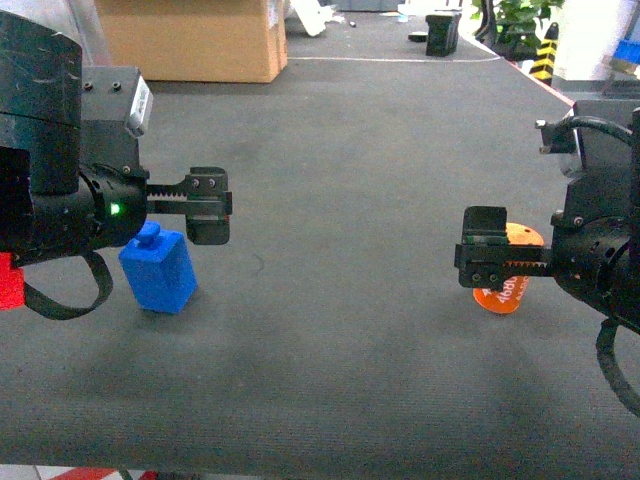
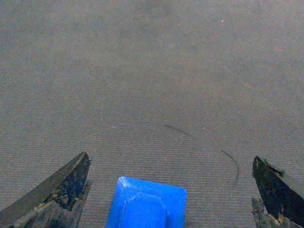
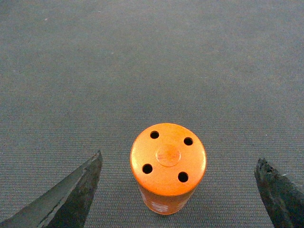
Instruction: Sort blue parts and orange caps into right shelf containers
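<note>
A blue part (image 1: pixel 158 268), a small block with a knob on top, stands on the dark mat at the left. My left gripper (image 1: pixel 210 205) hovers open just above and right of it. In the left wrist view the blue part (image 2: pixel 147 204) sits low between the spread fingers (image 2: pixel 61 190), touching neither. At the right an orange cap (image 1: pixel 512 290), a cylinder with four holes in its top, stands upright. My right gripper (image 1: pixel 483 250) is open over it. The cap (image 3: pixel 168 159) is centred between the wide-apart fingers (image 3: pixel 71 199), untouched. The right shelf containers are out of view.
A red piece (image 1: pixel 8 280) shows at the left edge behind my left arm. Beyond the mat's far edge stand a cardboard box (image 1: pixel 190 38), a black object (image 1: pixel 443 32) and a yellow-black post (image 1: pixel 543 50). The mat's front edge runs along the bottom.
</note>
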Tool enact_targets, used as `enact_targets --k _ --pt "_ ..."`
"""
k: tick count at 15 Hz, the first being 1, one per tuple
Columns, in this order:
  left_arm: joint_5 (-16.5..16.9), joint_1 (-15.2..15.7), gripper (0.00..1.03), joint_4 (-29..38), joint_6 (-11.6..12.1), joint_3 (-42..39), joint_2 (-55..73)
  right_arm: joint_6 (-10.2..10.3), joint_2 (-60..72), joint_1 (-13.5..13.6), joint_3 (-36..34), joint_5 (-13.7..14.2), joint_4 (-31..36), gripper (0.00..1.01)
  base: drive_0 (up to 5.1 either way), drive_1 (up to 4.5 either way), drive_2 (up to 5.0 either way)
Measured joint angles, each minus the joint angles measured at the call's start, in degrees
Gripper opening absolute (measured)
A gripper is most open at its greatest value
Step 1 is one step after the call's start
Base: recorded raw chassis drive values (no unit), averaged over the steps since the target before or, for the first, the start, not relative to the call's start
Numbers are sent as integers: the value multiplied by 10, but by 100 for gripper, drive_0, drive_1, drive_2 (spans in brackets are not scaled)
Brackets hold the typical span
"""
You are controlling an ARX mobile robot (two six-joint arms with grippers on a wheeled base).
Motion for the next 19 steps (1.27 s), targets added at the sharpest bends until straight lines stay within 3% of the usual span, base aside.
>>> enact_targets --k 10,16,19 --pt "-10 -1 98 -20 -11 0 49 23 75 0 29 -4 3 98 0 0 0" --pt "-10 9 98 -26 -14 28 90 53 108 1 60 -4 -7 98 0 0 0" --pt "-4 16 98 -25 -23 32 103 54 119 5 69 1 -7 95 0 0 0"
